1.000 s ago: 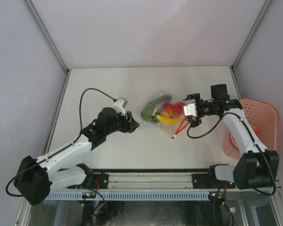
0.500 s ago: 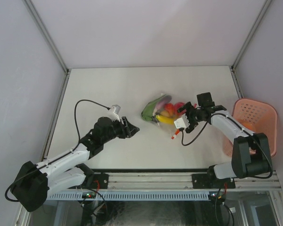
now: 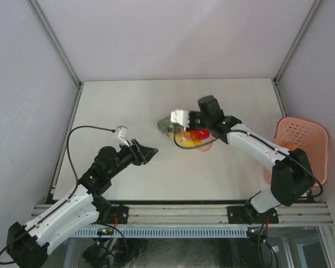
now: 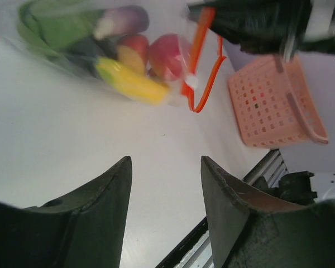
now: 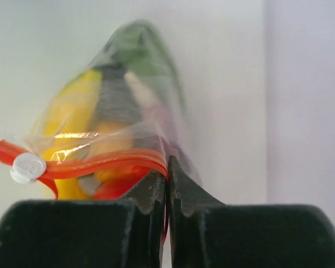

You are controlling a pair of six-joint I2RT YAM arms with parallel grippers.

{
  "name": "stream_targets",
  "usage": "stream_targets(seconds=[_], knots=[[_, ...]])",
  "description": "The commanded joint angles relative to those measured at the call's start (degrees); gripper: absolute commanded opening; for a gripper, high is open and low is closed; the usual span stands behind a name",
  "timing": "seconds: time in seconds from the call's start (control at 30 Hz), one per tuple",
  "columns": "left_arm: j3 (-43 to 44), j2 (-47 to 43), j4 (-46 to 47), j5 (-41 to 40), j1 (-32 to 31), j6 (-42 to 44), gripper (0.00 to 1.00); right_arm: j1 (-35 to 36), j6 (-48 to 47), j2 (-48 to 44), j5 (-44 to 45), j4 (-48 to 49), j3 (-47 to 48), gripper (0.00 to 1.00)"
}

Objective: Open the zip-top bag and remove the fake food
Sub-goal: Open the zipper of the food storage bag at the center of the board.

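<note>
Right gripper [image 5: 167,167] pinches the red-orange zip strip [image 5: 100,163] of the crinkly clear zip-top bag [image 5: 148,84] holding rounded fake food [image 4: 131,84]; left gripper [image 4: 164,162] gapes.

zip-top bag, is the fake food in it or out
In: the fake food shows through the clear zip-top bag in both wrist views, with the right gripper shut on its red zip strip.

A pink perforated basket [image 3: 304,146] sits at the white table's [image 3: 123,106] right edge

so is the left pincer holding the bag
No, the left pincer is open and empty, with the zip-top bag out ahead of it.
</note>
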Motion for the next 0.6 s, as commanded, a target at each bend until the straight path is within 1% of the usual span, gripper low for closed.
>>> stream_targets(seconds=[0.0, 0.03, 0.1, 0.17, 0.3, 0.43, 0.5, 0.57], knots=[[2.39, -7.07, -3.49, -1.81, 0.43, 0.50, 0.56, 2.24, 34.39, 5.97, 13.39, 5.37, 16.61, 0.00], [2.77, -8.60, -3.79, -1.70, 0.42, 0.51, 0.56, 2.23, 39.05, 7.92, 14.54, 3.04, 20.38, 0.00], [3.21, -11.33, -3.34, -0.99, 0.43, -0.04, 0.56, 2.25, 46.75, 10.76, 13.48, -0.41, 25.00, 0.00], [3.29, -12.85, -1.58, 0.52, 0.43, -1.27, 0.56, 3.05, 51.32, 11.93, 10.23, -0.26, 25.05, 0.00], [3.37, -12.28, 1.17, 2.91, 0.35, -3.38, 0.56, 8.35, 53.86, 14.89, 8.16, 1.54, 22.62, 0.00], [2.39, -8.80, 5.01, 1.60, 0.17, -2.17, 0.56, 12.25, 56.43, 18.90, 6.38, 1.88, 22.45, 0.00], [0.84, -6.34, 9.16, 0.40, -0.06, -1.18, 0.57, 13.47, 57.84, 20.43, 5.49, 2.38, 22.56, 0.00], [-1.61, -3.01, 16.32, -0.17, -0.40, -1.19, 0.57, 14.53, 58.45, 21.53, 5.48, 2.44, 22.81, 0.00]])
